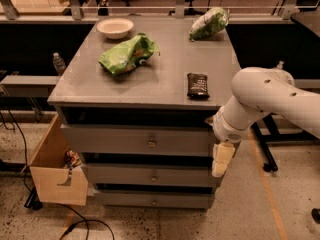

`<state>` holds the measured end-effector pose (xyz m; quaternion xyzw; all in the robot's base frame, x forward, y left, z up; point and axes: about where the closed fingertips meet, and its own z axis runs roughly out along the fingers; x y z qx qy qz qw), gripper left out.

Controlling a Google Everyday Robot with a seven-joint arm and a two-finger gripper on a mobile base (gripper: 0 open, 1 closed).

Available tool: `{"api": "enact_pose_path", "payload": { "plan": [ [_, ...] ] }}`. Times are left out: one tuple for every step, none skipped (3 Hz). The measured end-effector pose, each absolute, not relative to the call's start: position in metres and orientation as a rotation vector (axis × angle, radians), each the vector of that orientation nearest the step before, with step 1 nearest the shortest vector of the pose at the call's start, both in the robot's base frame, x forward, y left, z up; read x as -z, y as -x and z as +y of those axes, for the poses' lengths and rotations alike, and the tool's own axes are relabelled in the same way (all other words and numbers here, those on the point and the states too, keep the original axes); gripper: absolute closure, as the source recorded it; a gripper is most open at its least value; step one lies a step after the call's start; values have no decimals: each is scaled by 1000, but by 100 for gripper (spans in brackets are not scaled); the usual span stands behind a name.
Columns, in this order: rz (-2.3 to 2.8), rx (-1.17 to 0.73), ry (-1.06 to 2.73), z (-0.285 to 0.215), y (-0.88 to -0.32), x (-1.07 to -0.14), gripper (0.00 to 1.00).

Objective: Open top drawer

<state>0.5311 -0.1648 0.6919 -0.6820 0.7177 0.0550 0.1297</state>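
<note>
The gripper (221, 159) hangs at the right edge of the drawers, next to the top drawer (115, 140). It is open and holding nothing. The knob (151, 143) is free. A bowl (115, 27), a green bag (127, 54) and a dark bar (198, 85) lie on top.

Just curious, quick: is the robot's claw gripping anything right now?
Gripper: open, holding nothing; it hangs at the top drawer's right end, off the knob.
</note>
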Motion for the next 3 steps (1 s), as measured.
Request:
{"api": "enact_pose_path", "payload": {
  "plan": [
    [2087, -163, 1962, -161, -544, -681, 16],
    [2097, -182, 1969, -158, -549, -668, 40],
    [2100, -189, 1972, -158, -548, -667, 63]
  ]
}}
